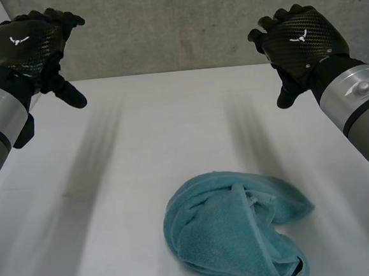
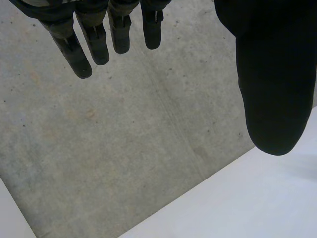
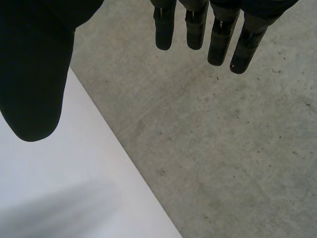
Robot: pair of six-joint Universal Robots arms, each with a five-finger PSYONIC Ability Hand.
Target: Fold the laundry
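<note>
Both arms are raised over the far part of the white table [image 1: 142, 167], one at each side, hands well apart.

Left hand [image 1: 27, 45]: in the air, back of the hand facing up, clear of the tabletop. In its wrist view the fingers [image 2: 94, 47] hang straight and slightly apart. The thumb [image 2: 272, 99] stands well off to one side, with an open gap between it and them. It grips nothing.

Right hand [image 1: 301, 39]: a mirrored posture, also in the air. Its wrist view shows the fingers [image 3: 218, 44] straight and a little spread, thumb [image 3: 34, 89] set apart from them. It is empty too.

Past both sets of fingertips lie a grey concrete surface [image 1: 182, 23] and the table's edge.

Teal towel [image 1: 237, 236]: it lies on the table at the near side, towards the right arm and well apart from both hands. It is a rumpled, rounded heap with layers lapping over one another, not laid flat. Neither hand touches it.
</note>
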